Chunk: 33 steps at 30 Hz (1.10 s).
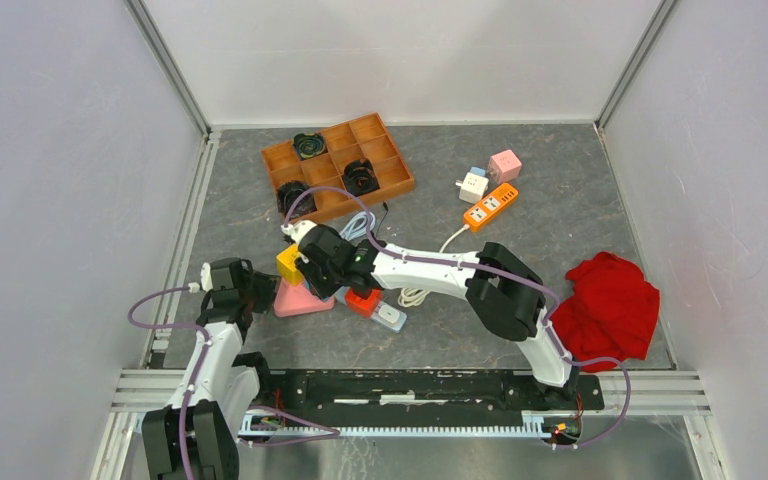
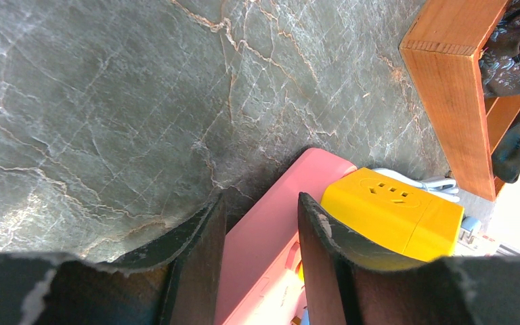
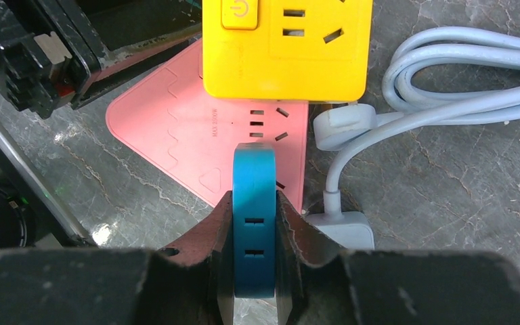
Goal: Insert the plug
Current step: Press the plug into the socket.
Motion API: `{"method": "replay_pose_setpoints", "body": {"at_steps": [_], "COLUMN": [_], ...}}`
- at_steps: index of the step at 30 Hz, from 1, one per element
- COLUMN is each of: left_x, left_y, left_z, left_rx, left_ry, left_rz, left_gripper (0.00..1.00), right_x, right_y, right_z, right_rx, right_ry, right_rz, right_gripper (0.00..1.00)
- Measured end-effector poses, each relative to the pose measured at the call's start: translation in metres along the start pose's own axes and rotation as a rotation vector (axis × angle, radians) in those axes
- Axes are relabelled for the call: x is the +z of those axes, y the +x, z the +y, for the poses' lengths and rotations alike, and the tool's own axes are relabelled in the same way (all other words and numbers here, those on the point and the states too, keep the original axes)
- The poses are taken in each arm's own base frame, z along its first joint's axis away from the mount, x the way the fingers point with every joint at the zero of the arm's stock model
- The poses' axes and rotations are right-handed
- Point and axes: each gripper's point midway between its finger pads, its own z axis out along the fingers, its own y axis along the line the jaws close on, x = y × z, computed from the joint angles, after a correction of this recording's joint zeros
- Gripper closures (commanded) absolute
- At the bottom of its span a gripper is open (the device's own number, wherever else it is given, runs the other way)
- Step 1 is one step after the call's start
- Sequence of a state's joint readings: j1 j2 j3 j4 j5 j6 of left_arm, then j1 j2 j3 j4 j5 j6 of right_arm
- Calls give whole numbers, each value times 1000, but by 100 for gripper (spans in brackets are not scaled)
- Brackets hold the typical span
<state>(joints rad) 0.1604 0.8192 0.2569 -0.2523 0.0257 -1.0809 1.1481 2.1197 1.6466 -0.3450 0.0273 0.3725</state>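
A pink triangular power strip (image 1: 303,300) (image 3: 176,128) lies flat on the grey table, and a yellow socket cube (image 1: 289,263) (image 3: 284,47) sits on its far side. My right gripper (image 3: 254,196) is shut on a blue plug (image 3: 254,203), held edge-up just over the strip's near sockets. In the top view that gripper (image 1: 315,270) is right above the strip. My left gripper (image 2: 261,203) (image 1: 260,292) clamps the pink strip (image 2: 271,230) at its left corner, the yellow cube (image 2: 393,210) just beyond its right finger. The plug's pins are hidden.
A pale cable with its plug (image 3: 342,125) and a white adapter (image 3: 342,227) lie right of the strip. Farther back stand a wooden compartment tray (image 1: 360,205), an orange power strip (image 1: 490,207), a white cube (image 1: 473,186) and a pink cube (image 1: 504,164). Red cloth (image 1: 610,305) lies at right.
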Motion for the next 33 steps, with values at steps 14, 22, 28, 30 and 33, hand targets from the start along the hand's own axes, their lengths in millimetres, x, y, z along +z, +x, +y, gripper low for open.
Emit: {"method": "replay_pose_setpoints", "body": {"at_steps": [14,22,28,30,33], "left_x": [0,1,0,1,1], "left_y": [0,-4,-8,-9,-9], "left_z": [0,3,2,2,2], "left_rx": [1,4,18,19,19], "left_ry": [0,-15,-21,-23,-24], "left_rz": [1,-22,-41,-45,-45], "left_gripper": [50,50,50,50,50], "right_x": [5,6,8,9,9], "right_y": [0,2,4,5,6], "right_z": [0,-1,-2,-2,-2], "right_rx": [-5,0,3,3,3], "right_ry": [15,6,1,3,3], "right_rz": [-48,-99,-128,-133,-145], "right_gripper": [91,100,100,100,100]}}
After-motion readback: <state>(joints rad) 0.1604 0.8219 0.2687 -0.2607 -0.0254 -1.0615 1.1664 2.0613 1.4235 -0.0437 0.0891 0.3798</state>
